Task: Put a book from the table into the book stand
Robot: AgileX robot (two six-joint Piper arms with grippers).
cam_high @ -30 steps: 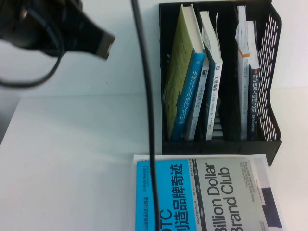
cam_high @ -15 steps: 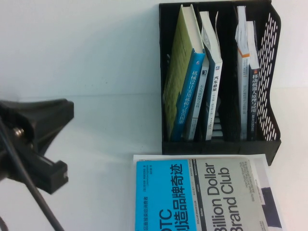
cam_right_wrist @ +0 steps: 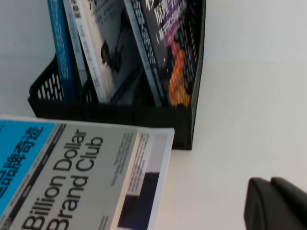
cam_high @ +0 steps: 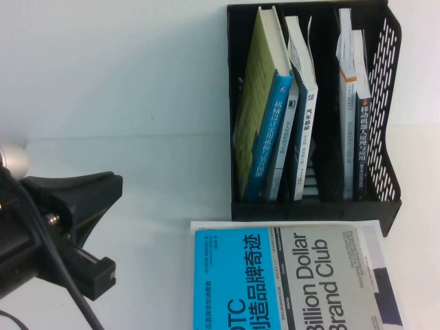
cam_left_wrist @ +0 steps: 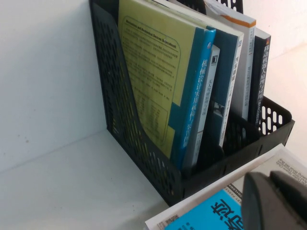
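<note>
Since the book (cam_high: 362, 148) is what you're after: it stands upright in the rightmost slot of the book stand (cam_high: 385, 103), navy spine facing out, white lettering 移动机器人原理与应用. The right wrist view shows its cover (cam_right_wrist: 168, 48) with orange and purple shapes, against the perforated side wall.

The stand sits toward the far right corner of the table (cam_high: 137, 179), backed against the far edge. Its left slot holds a yellow-green book (cam_high: 256, 89) with a blue spine and white Chinese lettering too small to read surely; it leans right. White-spined books (cam_high: 302, 103) fill the next slot.

Flat on the table at the near edge, just in front of the stand, lies the cyan and grey book (cam_high: 289, 282): "Billion Dollar Brand Club" on the grey half, "DTC" and 造品牌奇迹 on the cyan half. You can't tell whether it touches the stand.

Left gripper (cam_left_wrist: 272, 201): near the left near corner, fingers pressed together on nothing. Right gripper (cam_right_wrist: 272, 203): well above bare table toward the right edge, beside the flat book, fingers also clenched and empty.
</note>
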